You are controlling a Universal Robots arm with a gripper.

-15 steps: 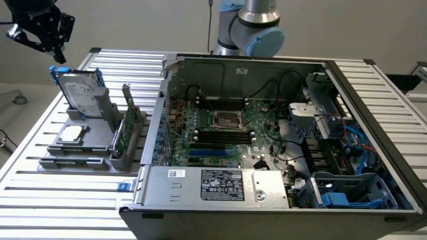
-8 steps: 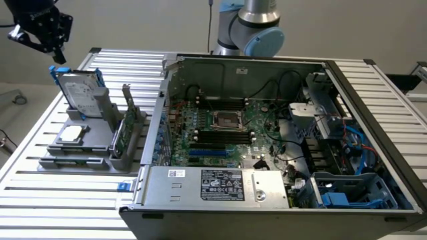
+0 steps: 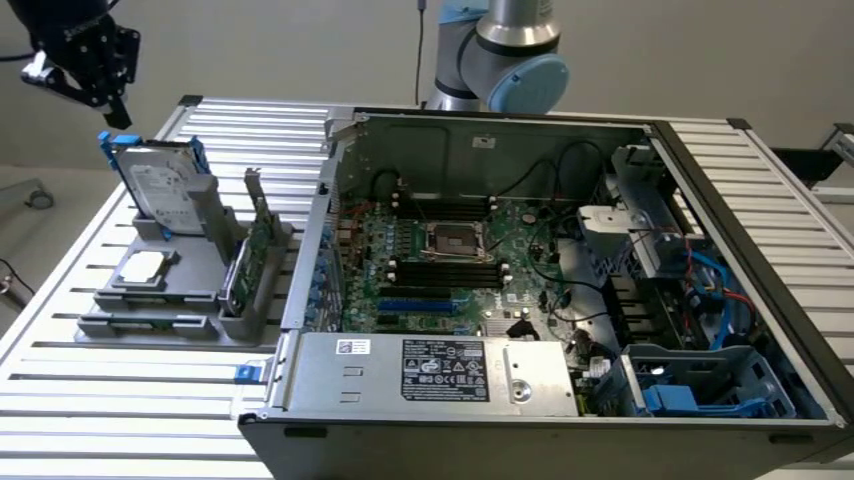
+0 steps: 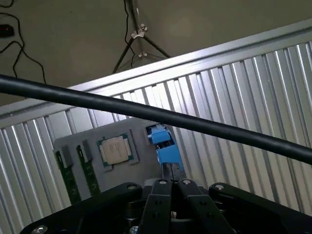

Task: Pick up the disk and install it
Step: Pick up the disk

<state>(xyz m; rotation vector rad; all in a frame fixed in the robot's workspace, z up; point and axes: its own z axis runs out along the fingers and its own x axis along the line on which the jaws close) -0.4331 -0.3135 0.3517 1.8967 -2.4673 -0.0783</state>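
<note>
**Jaws closed and empty, poised over the disk**

Exterior view first. Hovering at that view's upper left: the gripper [image 3: 118, 108], tips together, nothing held, touching nothing. Just below it, the disk [image 3: 163, 190], upright on edge in the grey holder [image 3: 200, 300] on the slatted table [image 3: 134, 400], label facing out, blue rails down both sides. Well apart from the open computer case [image 3: 534, 400], so neither picked up nor installed.

Reads as the approach to the pick. Good practice, by the look of it:
- Spread wider than the disk's thickness before dropping.
- Come straight down over the top edge, centred between the rails.
- Close on the flat faces and lift vertically, to avoid jamming in the slot.

Counting from here: one arm [image 3: 507, 50], one gripper, one disk, one silver chip [image 3: 144, 266], one holder, one case. Green cards [image 3: 254, 250] too bunched to count.

Wrist view now. Looking down past the gripper [image 4: 170, 170], no gap showing between the tips. Right beyond them, the disk [image 4: 165, 148] seen edge-on, blue rail uppermost. Count on the holder [image 4: 73, 141]: one disk, one chip [image 4: 116, 148], two green cards [image 4: 91, 178]. Plus one black cable [image 4: 146, 111] slanting across, close to the lens.
</note>
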